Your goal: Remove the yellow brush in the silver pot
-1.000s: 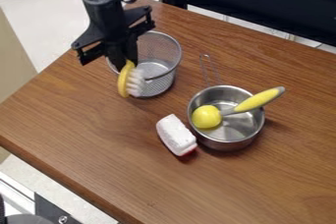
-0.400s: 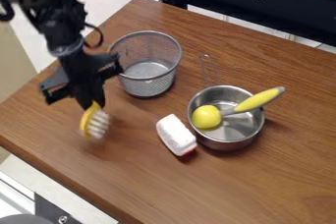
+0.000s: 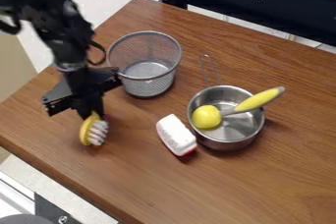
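End effector (image 3: 91, 113) downward, brush (image 3: 86, 130) beneath

Shiny smooth metal pot (image 3: 224, 143), grey wire-mesh basket (image 3: 150, 87), wood-grained table (image 3: 263, 183), glossy yellow plastic-looking brush handle (image 3: 260, 99).

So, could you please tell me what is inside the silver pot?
The pot holds a yellow ball and a yellow-handled utensil leaning over its rim. The ball hides what is beneath it; whether they're joined is unclear.
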### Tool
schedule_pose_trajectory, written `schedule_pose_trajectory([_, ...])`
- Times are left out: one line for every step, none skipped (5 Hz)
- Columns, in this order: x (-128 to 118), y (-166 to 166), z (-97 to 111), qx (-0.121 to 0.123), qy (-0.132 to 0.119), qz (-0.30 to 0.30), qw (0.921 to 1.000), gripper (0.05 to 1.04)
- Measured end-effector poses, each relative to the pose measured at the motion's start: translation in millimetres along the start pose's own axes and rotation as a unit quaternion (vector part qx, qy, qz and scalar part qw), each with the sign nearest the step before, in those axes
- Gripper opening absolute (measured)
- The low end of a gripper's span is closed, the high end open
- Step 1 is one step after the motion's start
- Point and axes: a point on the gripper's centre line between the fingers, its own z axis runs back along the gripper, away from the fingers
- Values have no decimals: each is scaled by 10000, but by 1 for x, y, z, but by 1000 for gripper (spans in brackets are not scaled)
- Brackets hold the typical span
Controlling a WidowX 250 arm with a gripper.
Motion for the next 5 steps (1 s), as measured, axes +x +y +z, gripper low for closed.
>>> schedule_pose_trajectory([1,-1,-4,107,-26,26,9999,80])
schedule_pose_trajectory([-2,0,-5,155,88,46,9998,110])
schedule_pose_trajectory([-6,1,-4,203,310,169,9992,287])
schedule_pose_trajectory([-6,1,-2,190,397,317,9985,560])
schedule_pose_trajectory([-4,-4,2,165,492,463,9976,854])
